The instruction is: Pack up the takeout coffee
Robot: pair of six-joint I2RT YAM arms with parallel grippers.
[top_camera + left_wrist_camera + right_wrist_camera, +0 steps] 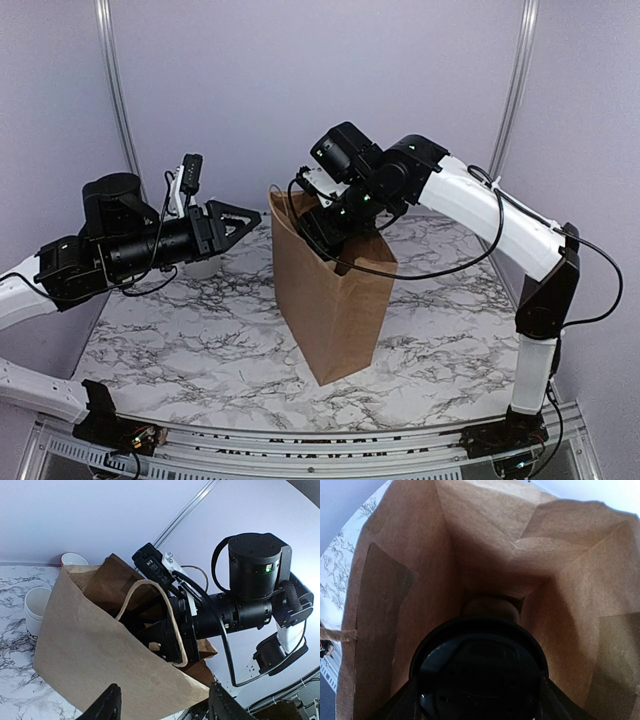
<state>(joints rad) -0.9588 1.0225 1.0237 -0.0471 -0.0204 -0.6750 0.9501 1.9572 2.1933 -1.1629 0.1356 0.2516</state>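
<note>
Evidently the right tool was clamped on the coffee inside the bag, upright against spills, while the left tool, apart and empty, hovered at the bag's nine o'clock.

Bag: brown kraft paper, matt, creased, fibrous inside. Handle: twisted paper cord, rough. Table top: marble-patterned, smooth, with a slight sheen. Takeout coffee: lid of black plastic, smooth and glossy. Cup behind the bag: white paper, matt. Right arm: smooth white shell with a light gloss; its joint housings are matt black.
</note>
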